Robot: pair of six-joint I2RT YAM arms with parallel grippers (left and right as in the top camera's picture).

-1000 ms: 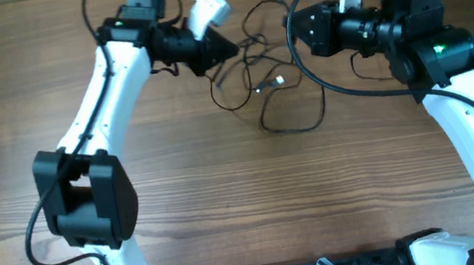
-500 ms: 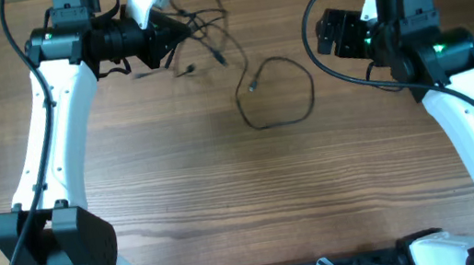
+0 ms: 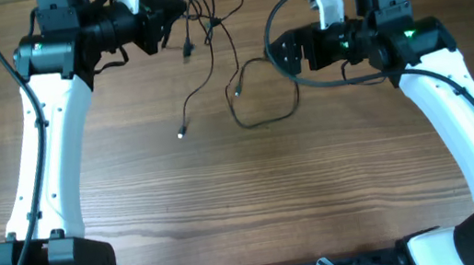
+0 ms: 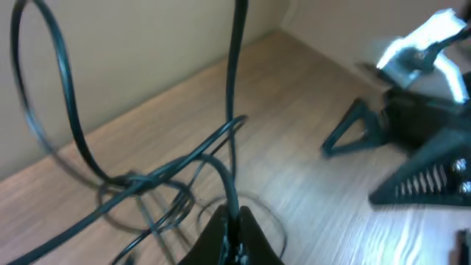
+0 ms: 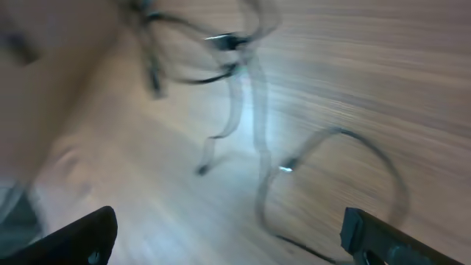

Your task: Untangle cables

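Observation:
Thin black cables (image 3: 204, 9) hang in a tangled bunch at the table's far edge. My left gripper (image 3: 168, 21) is shut on one strand of them; in the left wrist view that cable (image 4: 232, 110) rises straight from the shut left gripper (image 4: 234, 224). One strand trails down to a small plug (image 3: 181, 133) on the wood. A cable loop (image 3: 269, 120) lies flat on the table, joined to the bunch. My right gripper (image 3: 274, 53) stands open just right of that loop, holding nothing. In the blurred right wrist view the loop (image 5: 383, 165) lies ahead of the open right gripper (image 5: 228, 239).
The wooden table (image 3: 256, 204) carries nothing else. The right arm's own thick black wire (image 3: 280, 10) arcs over the loop's right side. A pale wall (image 4: 110, 51) stands right behind the table's far edge, close to the left gripper.
The left gripper has carried the bunch left toward the far edge, and one strand has trailed out. The loop stayed on the table. The right gripper opened and came down a little.

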